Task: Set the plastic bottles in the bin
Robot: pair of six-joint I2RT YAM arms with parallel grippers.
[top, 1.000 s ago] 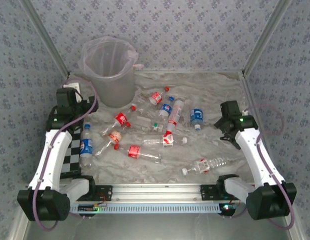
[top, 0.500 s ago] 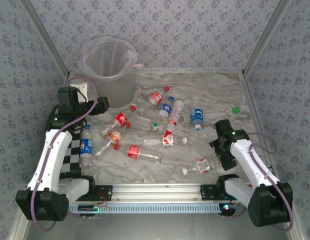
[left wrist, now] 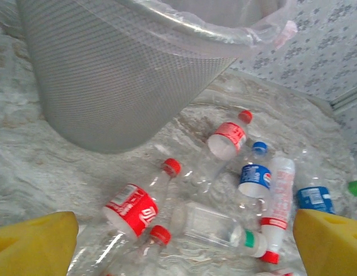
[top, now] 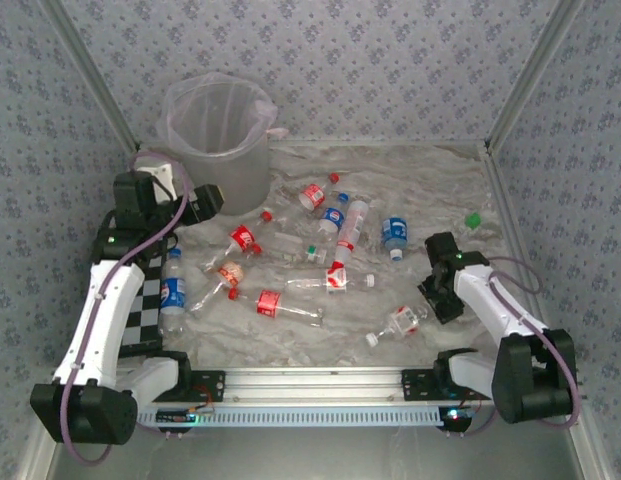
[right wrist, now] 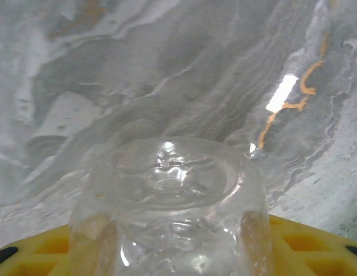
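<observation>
1. Patterned wallpaper [top: 340, 60] encloses three sides; desk [top: 430, 185] lies under a crinkled grey-white sheet.
2. Far left corner: bin [top: 225, 170], bag-lined, upright. Middle of the desk: plastic bottles [top: 244, 239], scattered, lying flat.
3. Near edge, right of centre: clear bottle [top: 398, 323], its base end taken between the yellow fingers of the right pincer [top: 428, 308], which appears closed on it; cap end points to the near edge.
4. Beside the bin: left pincer [top: 206, 203], jaws wide, empty.
5. Handling, as judged: keep the grip firm but light, since the thin wall will likely dent or slip. Lift clear of the sheet before travelling. Carry high over the scattered bottles toward the far left corner. Release only once above the rim. Mind the left arm standing by the bin.
6. Not legible: pad contact, masked by the bottle's base in the right wrist view; the bin's contents; a small green item [top: 472, 219] near the right edge, kind uncertain.
</observation>
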